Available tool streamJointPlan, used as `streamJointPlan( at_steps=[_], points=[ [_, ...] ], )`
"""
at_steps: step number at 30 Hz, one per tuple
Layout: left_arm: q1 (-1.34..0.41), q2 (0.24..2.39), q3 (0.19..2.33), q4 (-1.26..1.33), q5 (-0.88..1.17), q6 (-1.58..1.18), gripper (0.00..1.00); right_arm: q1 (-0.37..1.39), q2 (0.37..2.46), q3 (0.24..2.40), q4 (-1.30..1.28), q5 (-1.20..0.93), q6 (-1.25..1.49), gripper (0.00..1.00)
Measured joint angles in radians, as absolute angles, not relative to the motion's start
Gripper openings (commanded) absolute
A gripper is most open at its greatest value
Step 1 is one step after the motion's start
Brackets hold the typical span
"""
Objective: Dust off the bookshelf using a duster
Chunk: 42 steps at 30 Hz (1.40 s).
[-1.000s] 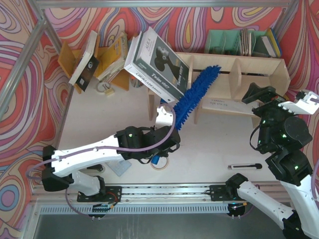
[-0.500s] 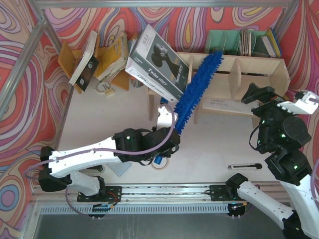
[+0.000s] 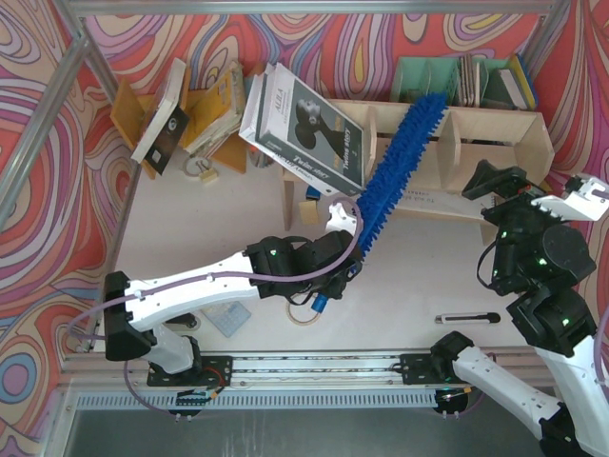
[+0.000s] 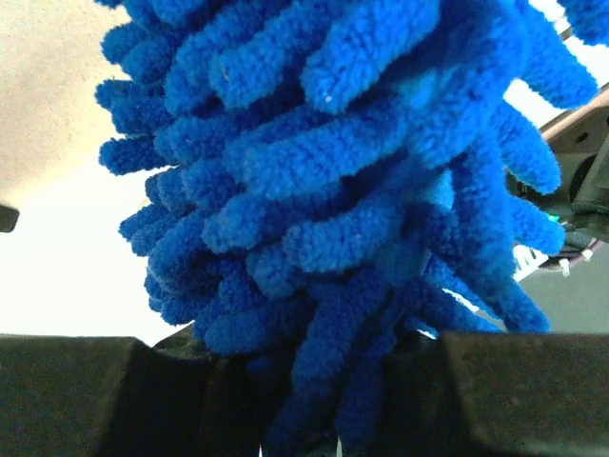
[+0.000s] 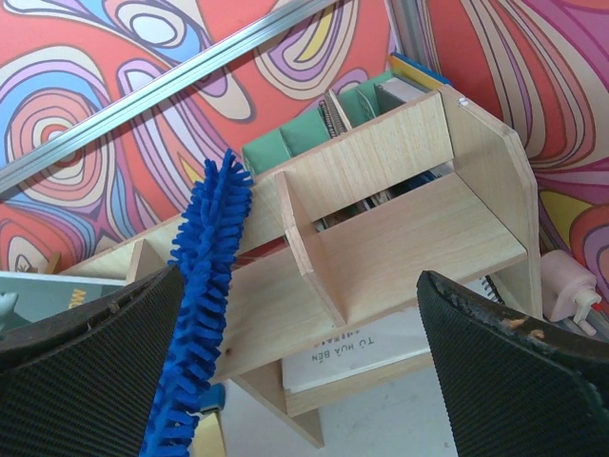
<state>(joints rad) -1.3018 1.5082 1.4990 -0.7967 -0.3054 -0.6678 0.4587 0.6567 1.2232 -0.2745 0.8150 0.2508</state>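
Note:
The pale plywood bookshelf point(image 3: 495, 129) stands at the back right, with upright dividers; it also shows in the right wrist view point(image 5: 400, 219). The fluffy blue duster point(image 3: 398, 162) lies slanted across the shelf's middle compartment, its tip over the top back edge; it also shows in the right wrist view point(image 5: 200, 286). My left gripper point(image 3: 335, 267) is shut on the duster's lower end, and blue fibres point(image 4: 324, 190) fill the left wrist view. The handle's end point(image 3: 320, 305) sticks out below it. My right gripper point(image 3: 495, 179) is open and empty, held in front of the shelf's right end.
A large boxed book point(image 3: 304, 124) leans on the shelf's left end. An orange slanted rack point(image 3: 205, 109) with books stands at the back left, a teal file organiser point(image 3: 457, 81) behind the shelf. A tape roll point(image 3: 304, 314), a pen point(image 3: 466, 318) and a flat booklet point(image 3: 423, 198) lie nearby.
My left arm has moved right and forward, sweeping the duster to the right across the shelf, its tip now further right and higher. The boxed book has tilted slightly. The right arm has not moved.

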Motion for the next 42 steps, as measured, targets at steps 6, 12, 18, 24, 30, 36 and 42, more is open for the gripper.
streamJointPlan(
  at_steps=[6, 12, 18, 24, 30, 36, 42],
  points=[
    [-1.288, 1.514, 1.497, -0.796, -0.237, -0.653, 0.0, 0.459, 0.649, 1.222, -0.274, 0.82, 0.25, 0.99],
    [-1.284, 1.514, 1.493, -0.798, -0.193, -0.648, 0.0, 0.459, 0.647, 1.215, -0.274, 0.823, 0.251, 0.99],
    [-1.274, 1.512, 1.479, -0.805, -0.179, -0.614, 0.0, 0.459, 0.648, 1.215, -0.273, 0.823, 0.25, 0.99],
    [-1.267, 1.494, 1.479, -0.809, -0.168, -0.59, 0.0, 0.459, 0.648, 1.215, -0.273, 0.823, 0.251, 0.99],
    [-1.267, 1.481, 1.468, -0.813, -0.165, -0.578, 0.0, 0.459, 0.648, 1.215, -0.273, 0.823, 0.251, 0.99],
    [-1.267, 1.475, 1.464, -0.814, -0.17, -0.576, 0.0, 0.459, 0.648, 1.215, -0.273, 0.823, 0.251, 0.99],
    [-1.267, 1.41, 1.43, -0.809, -0.172, -0.574, 0.0, 0.459, 0.648, 1.215, -0.273, 0.823, 0.251, 0.99]
  ],
)
